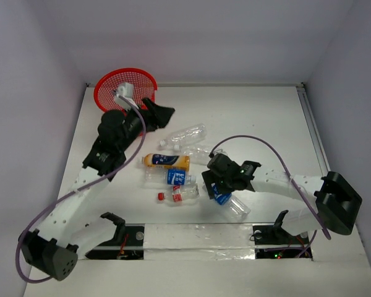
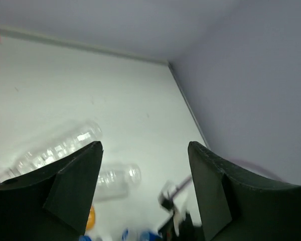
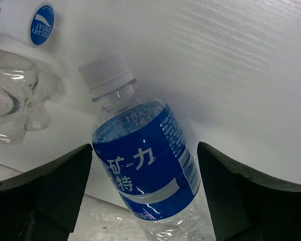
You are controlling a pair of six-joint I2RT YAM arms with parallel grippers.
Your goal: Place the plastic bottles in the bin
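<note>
Straddling the blue bottle (image 3: 140, 165), your right gripper (image 3: 145, 193) is spread wide either side of its label, likely so closing pinches the body. Left gripper (image 1: 157, 110) gapes empty beside the bin (image 1: 105, 83); other bottles (image 1: 166, 161) lie well apart from it.

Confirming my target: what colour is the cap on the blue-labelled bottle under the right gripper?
White cap, best seen in the right wrist view.
</note>
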